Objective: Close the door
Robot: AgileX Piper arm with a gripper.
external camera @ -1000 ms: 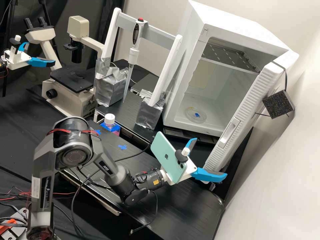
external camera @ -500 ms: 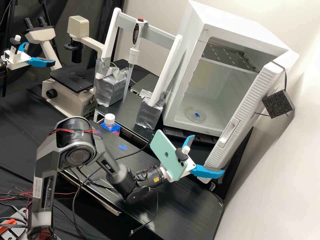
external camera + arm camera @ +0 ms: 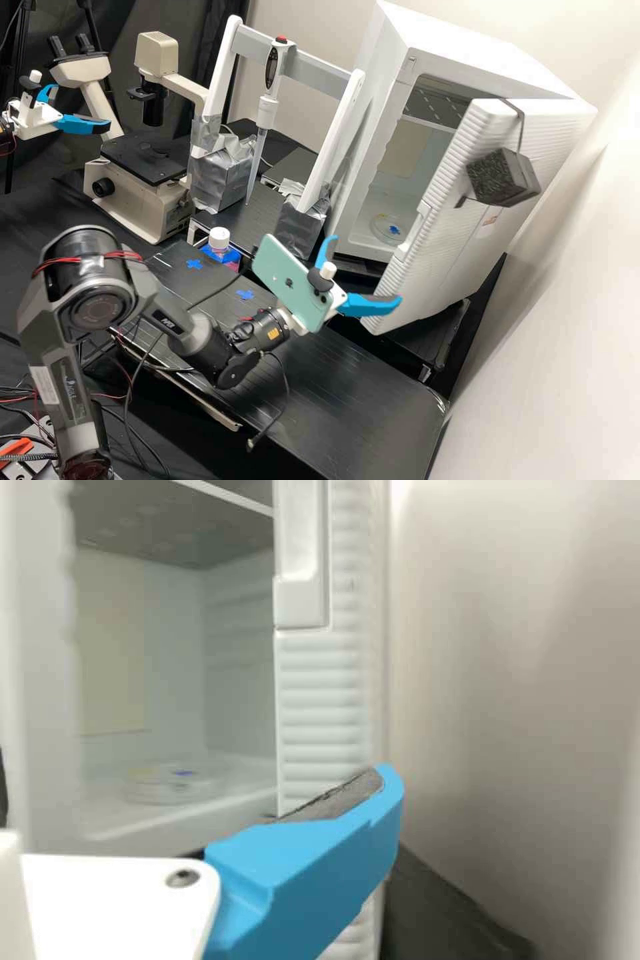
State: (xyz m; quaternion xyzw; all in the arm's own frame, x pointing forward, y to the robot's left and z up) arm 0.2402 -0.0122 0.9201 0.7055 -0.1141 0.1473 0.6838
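The arm (image 3: 157, 308) was dark grey, with a glossy black elbow (image 3: 87, 260), red wires (image 3: 57, 263) looped over it, a white label (image 3: 45, 385) and an orange sticker (image 3: 273, 333). The white gripper (image 3: 367, 270) had bright blue fingers (image 3: 367, 306), a grey pad (image 3: 340, 797) and a recessed screw (image 3: 182, 878)

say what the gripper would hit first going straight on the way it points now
The gripper would probably meet the door first, near its ribbed free edge, though the depth between them is hard to judge.
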